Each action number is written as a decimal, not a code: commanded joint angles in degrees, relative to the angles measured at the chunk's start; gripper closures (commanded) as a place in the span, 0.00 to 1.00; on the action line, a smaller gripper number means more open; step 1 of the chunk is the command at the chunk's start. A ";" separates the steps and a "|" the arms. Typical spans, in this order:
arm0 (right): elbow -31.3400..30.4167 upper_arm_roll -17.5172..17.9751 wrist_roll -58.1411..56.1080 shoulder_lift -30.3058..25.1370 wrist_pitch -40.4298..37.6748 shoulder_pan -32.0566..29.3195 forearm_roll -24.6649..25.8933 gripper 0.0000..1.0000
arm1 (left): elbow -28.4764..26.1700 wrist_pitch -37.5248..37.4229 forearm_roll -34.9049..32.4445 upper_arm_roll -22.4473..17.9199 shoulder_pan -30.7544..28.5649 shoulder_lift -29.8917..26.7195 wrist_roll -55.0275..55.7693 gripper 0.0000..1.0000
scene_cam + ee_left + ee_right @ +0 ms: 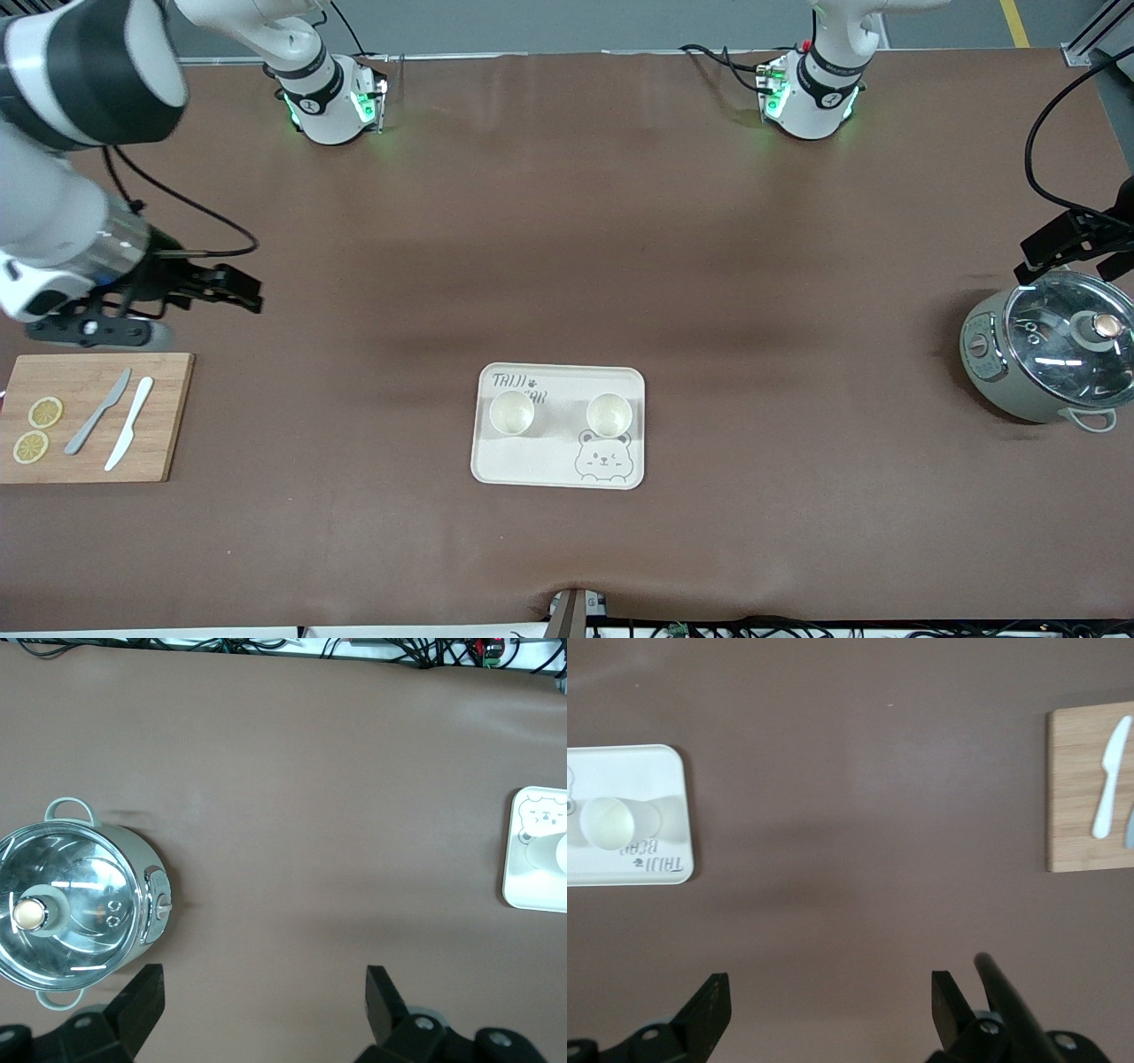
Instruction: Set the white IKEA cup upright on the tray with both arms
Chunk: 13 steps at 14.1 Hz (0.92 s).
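Note:
The cream tray with the bear drawing lies near the middle of the table. Two white cups stand upright on it, one toward the right arm's end and one toward the left arm's end. The right wrist view shows the tray and one cup. The left wrist view shows part of the tray and part of one cup. My right gripper is open and empty over bare table near the cutting board; its own view shows the same. My left gripper is open and empty by the pot; its own view shows the same.
A wooden cutting board with two knives and two lemon slices lies at the right arm's end. A grey pot with a glass lid stands at the left arm's end, also in the left wrist view.

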State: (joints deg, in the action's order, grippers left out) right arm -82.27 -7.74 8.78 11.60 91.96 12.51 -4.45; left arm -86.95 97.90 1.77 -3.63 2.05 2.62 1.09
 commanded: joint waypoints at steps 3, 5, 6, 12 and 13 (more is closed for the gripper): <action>-1.67 1.24 -5.51 -3.86 -0.38 -7.75 0.49 0.00 | 1.70 -1.22 0.43 0.29 -0.55 0.63 -0.83 0.00; -2.02 1.24 -5.61 -4.92 -0.30 -9.51 0.49 0.00 | 1.70 -1.22 0.43 0.29 -0.55 0.63 -0.91 0.00; -2.02 1.24 -6.13 -5.19 -0.47 -10.83 0.49 0.00 | 1.70 -1.22 0.43 0.29 -0.55 0.63 -0.74 0.00; -3.95 1.24 -9.21 -5.54 0.15 -12.95 0.49 0.00 | 1.70 -1.22 0.60 0.29 -0.38 0.72 -0.04 0.00; -3.95 1.24 -9.21 -5.54 0.06 -12.95 0.49 0.00 | 1.70 -1.22 0.52 0.29 -0.38 0.63 0.05 0.00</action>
State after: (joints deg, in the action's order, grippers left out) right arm -84.61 -7.57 0.08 7.71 91.60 0.29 -4.44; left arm -86.92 97.90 1.77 -3.63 2.03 2.63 1.12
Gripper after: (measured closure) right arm 0.000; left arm 0.000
